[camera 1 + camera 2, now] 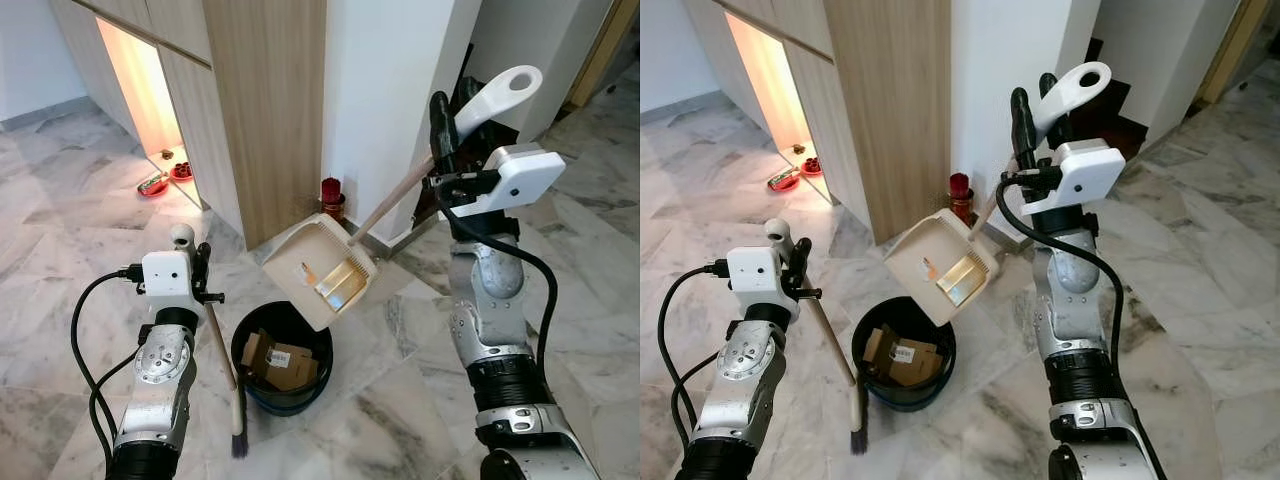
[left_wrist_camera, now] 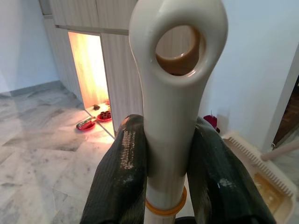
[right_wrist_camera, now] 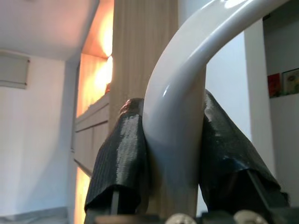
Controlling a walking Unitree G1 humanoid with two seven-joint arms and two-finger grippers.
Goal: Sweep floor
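While left pincer [image 2: 163, 177] clamps one broom [image 1: 222, 360], bristles on floor beside one black bin [image 1: 283, 358] holding cardboard; right pincer [image 3: 173, 154] clamps one dustpan [image 1: 318, 270] handle, pan tilted above bin; one red jar [image 1: 331, 192] beyond.

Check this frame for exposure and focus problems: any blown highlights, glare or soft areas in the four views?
Left eye view: lit cabinet niche is blown out; dustpan and bin are sharp. Left wrist view: same niche glows overexposed, broom handle carries soft glare. Right wrist view: bright highlight on the dustpan handle, background hazy.
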